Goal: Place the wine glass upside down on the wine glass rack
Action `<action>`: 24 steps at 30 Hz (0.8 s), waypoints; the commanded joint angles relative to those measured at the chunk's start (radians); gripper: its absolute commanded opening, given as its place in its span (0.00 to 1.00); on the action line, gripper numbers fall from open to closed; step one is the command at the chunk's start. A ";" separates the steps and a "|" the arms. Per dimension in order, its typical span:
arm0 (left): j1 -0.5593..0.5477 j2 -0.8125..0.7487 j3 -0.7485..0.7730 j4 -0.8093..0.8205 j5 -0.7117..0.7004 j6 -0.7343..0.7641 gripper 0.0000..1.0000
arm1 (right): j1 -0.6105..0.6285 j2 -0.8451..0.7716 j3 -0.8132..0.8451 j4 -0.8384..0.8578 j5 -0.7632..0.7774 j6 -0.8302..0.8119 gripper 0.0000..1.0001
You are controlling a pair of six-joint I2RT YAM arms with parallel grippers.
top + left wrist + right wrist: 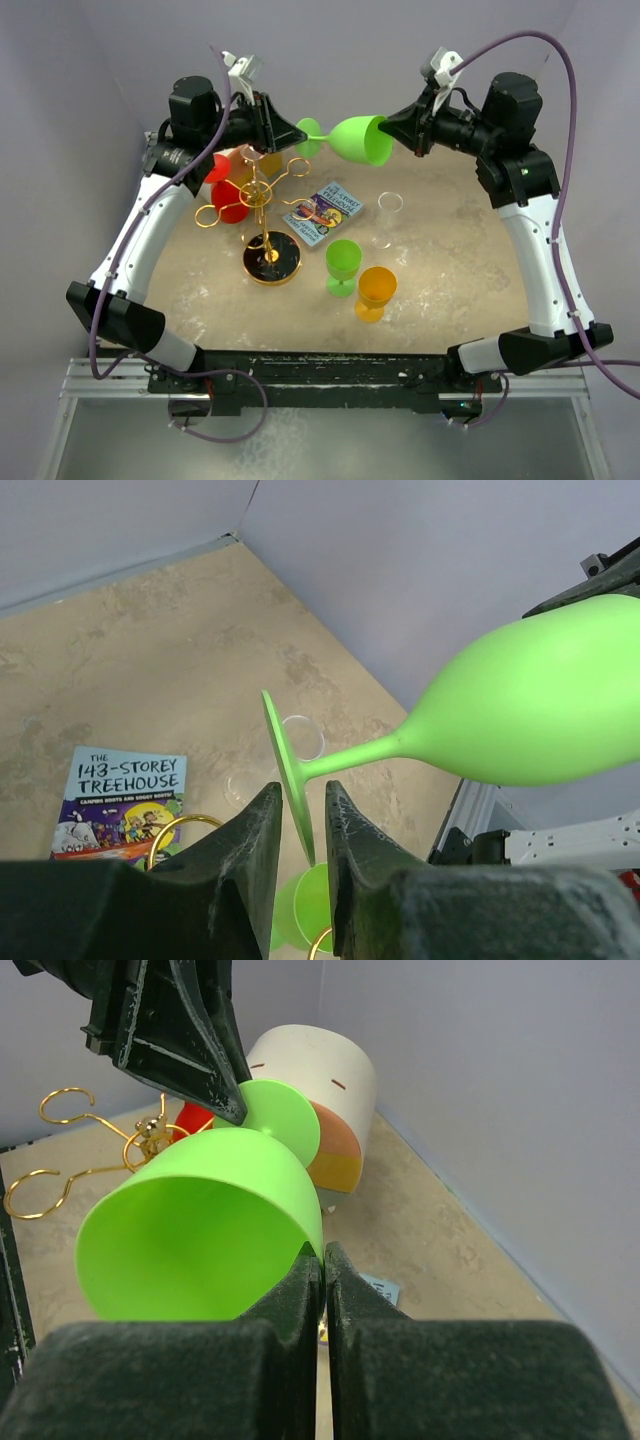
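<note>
A lime green wine glass [358, 138] hangs on its side in the air between my two grippers, bowl to the right, foot to the left. My right gripper [393, 125] [323, 1250] is shut on the bowl's rim [200, 1230]. My left gripper [300, 130] [302, 790] is slightly open, its jaws on either side of the glass's foot [285, 770] with a gap on each side. The gold wire wine glass rack [264, 200], with its round black base [272, 260], stands below and left of the glass. Its curled arms show in the right wrist view [60, 1150].
One red glass hangs upside down at the rack's left side. A book [323, 215] lies right of the rack. A green glass [343, 262], an orange glass [377, 290] and a clear glass [389, 205] stand on the table. A big white cylinder [320, 1090] stands near the back wall.
</note>
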 commanded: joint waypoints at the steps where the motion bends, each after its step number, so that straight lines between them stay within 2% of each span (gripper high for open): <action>1: -0.007 -0.001 0.001 0.037 0.004 -0.026 0.24 | 0.006 -0.037 0.013 0.032 -0.009 -0.013 0.00; 5: -0.006 -0.011 -0.015 0.064 0.022 -0.045 0.03 | 0.007 -0.039 0.011 0.036 -0.024 -0.013 0.00; 8: -0.006 -0.017 -0.016 0.070 0.022 -0.045 0.00 | 0.005 -0.041 0.007 0.035 -0.047 -0.016 0.01; 13: 0.026 -0.026 -0.012 0.077 0.041 -0.067 0.00 | 0.005 -0.054 0.000 -0.004 -0.115 -0.073 0.31; 19: 0.078 -0.042 -0.003 0.073 0.043 -0.059 0.00 | 0.005 -0.074 0.000 -0.058 -0.099 -0.136 0.47; 21: 0.089 -0.045 0.005 0.064 0.034 -0.047 0.00 | 0.004 -0.080 0.002 -0.069 -0.091 -0.144 0.61; 24: 0.105 -0.051 0.021 0.043 0.014 -0.024 0.00 | -0.001 -0.092 0.005 -0.087 -0.083 -0.156 0.74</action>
